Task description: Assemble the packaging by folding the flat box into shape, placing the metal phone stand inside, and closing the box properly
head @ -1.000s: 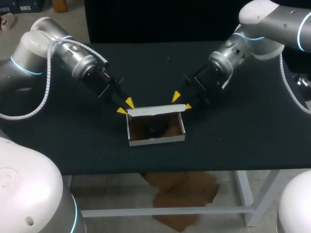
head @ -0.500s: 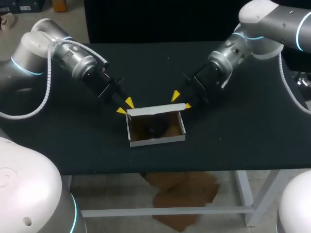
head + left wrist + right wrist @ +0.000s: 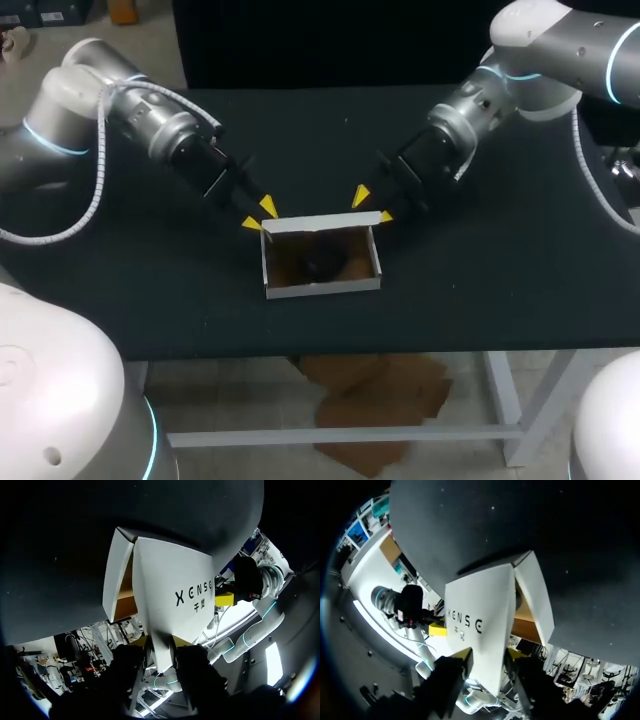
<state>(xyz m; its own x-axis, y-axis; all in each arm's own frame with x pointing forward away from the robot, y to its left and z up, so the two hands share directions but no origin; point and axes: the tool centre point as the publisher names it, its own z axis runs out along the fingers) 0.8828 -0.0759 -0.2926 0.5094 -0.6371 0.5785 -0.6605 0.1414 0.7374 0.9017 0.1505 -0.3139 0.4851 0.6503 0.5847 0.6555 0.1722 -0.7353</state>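
A white cardboard box [image 3: 322,290] sits open at the middle of the dark table. A dark object, the phone stand [image 3: 322,265], lies inside it. The lid [image 3: 320,224] stands up along the box's back edge. My left gripper [image 3: 259,215] is at the lid's left corner and my right gripper [image 3: 373,207] is at its right corner. In the left wrist view the white lid [image 3: 170,585] runs down between my left gripper [image 3: 161,642] fingers, which stand part open around it. The right wrist view shows the lid [image 3: 480,615] likewise between my right gripper [image 3: 488,655] fingers.
The dark tabletop [image 3: 480,290] stretches wide on both sides of the box and behind it. The table's front edge [image 3: 330,350] runs a short way in front of the box.
My left gripper has shifted slightly back. The lid's top edge has moved a little with it. The right arm is almost still.
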